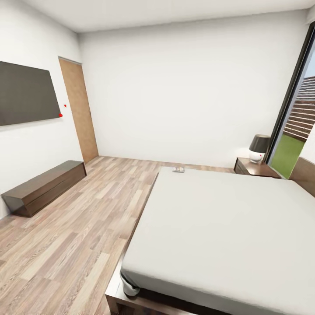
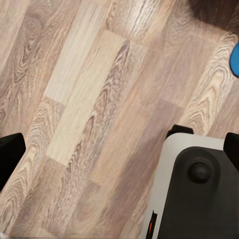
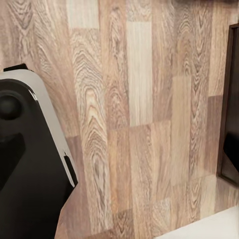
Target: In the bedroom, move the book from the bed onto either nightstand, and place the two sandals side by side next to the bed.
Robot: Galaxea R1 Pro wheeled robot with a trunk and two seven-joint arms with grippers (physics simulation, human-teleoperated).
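Bed (image 1: 227, 227) filling foreground; book (image 1: 178, 169) lying at its far corner, nightstand (image 1: 253, 167) sitting beyond; end effector states: cannot tell.

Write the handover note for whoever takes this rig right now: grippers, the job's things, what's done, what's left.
Grippers: the wrist views look down at the wood floor; whether either gripper is open or shut cannot be told, and nothing shows as held.
Book: lying at the far corner of the bed, not yet moved.
Nightstand: beyond the bed by the window, carrying a lamp.
Sandals: a blue edge shows on the floor in the left wrist view, probably one sandal.
Done: nothing. Left: everything.
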